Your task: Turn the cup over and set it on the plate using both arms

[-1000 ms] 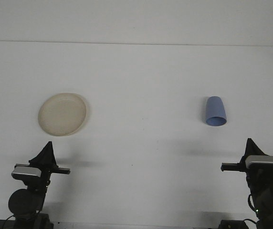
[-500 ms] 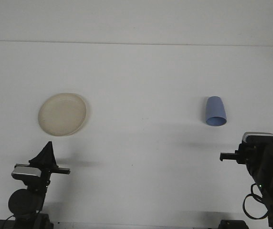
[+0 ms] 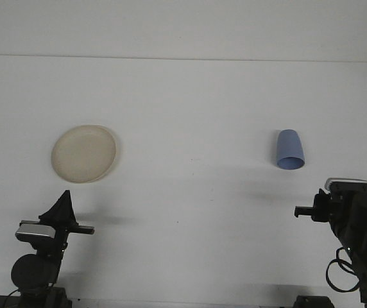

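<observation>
In the front view, the blue cup [image 3: 290, 151] lies on its side on the white table [image 3: 190, 109], well to the right of the cream plate [image 3: 83, 153], its long axis running roughly toward and away from the robot with the open mouth facing the robot and the closed base pointing off. The right gripper [image 3: 307, 211] sits just near of the cup and slightly to its right, so the cup lies ahead of it; this arm is clearly the nearer one. The left gripper [image 3: 65, 215] rests near of the plate, far from the cup. Whether either gripper's fingers are spread or pressed together cannot be told here. Against earlier, the right arm has lifted and turned toward the cup, while the left arm, cup and plate are unchanged.
</observation>
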Robot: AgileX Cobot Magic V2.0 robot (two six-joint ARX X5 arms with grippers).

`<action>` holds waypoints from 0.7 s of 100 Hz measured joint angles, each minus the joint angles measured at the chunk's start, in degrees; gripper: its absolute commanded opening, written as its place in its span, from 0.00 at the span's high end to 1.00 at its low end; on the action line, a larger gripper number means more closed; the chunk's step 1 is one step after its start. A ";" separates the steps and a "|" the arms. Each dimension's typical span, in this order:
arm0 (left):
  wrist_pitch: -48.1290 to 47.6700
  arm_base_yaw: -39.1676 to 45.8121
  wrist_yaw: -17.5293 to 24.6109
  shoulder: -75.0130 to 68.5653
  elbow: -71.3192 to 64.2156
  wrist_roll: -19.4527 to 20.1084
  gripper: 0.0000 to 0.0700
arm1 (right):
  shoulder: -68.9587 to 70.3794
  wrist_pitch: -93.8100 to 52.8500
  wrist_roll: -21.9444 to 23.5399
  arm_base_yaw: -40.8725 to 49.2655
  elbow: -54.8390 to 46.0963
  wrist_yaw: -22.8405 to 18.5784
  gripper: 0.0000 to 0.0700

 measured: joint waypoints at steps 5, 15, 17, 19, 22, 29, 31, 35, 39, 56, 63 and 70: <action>0.02 0.00 0.00 0.00 0.00 0.00 0.98 | 0.00 0.00 -0.02 0.00 0.00 0.00 0.51; 0.02 0.00 0.00 0.00 0.00 0.00 0.98 | 0.00 0.02 -0.02 0.00 0.00 0.00 0.52; 0.02 0.00 0.00 0.00 0.00 0.00 0.98 | 0.00 0.00 -0.02 0.00 0.00 0.00 0.52; 0.00 0.00 0.00 0.00 0.00 0.00 0.98 | 0.00 0.00 -0.02 0.00 0.00 0.00 0.52; 0.00 0.00 0.00 0.00 0.00 0.00 0.98 | 0.00 0.02 -0.02 0.00 0.00 0.00 0.52; 0.02 0.00 0.00 0.00 0.00 0.00 0.98 | 0.00 0.20 -0.02 0.00 0.00 0.00 0.52; 0.00 0.00 0.00 0.00 0.00 0.00 0.98 | 0.00 0.37 -0.02 0.00 0.00 0.00 0.52; 0.02 0.00 0.00 0.00 0.00 0.00 0.98 | 0.35 0.98 -0.02 0.00 0.00 0.00 0.52; 0.02 0.00 0.00 0.00 0.00 0.00 0.98 | 0.59 1.66 -0.02 0.00 0.00 -0.09 0.52; 0.02 0.00 0.00 0.00 0.00 0.00 0.98 | 4.52 4.70 -0.04 0.00 0.00 -0.50 0.52; 0.00 0.00 0.00 0.00 0.00 0.00 0.98 | 6.88 7.72 -0.35 -0.07 -0.20 -1.57 0.52; 0.00 0.00 0.00 0.00 0.00 0.00 0.98 | 8.55 11.69 -0.55 -0.11 -1.49 -3.28 0.52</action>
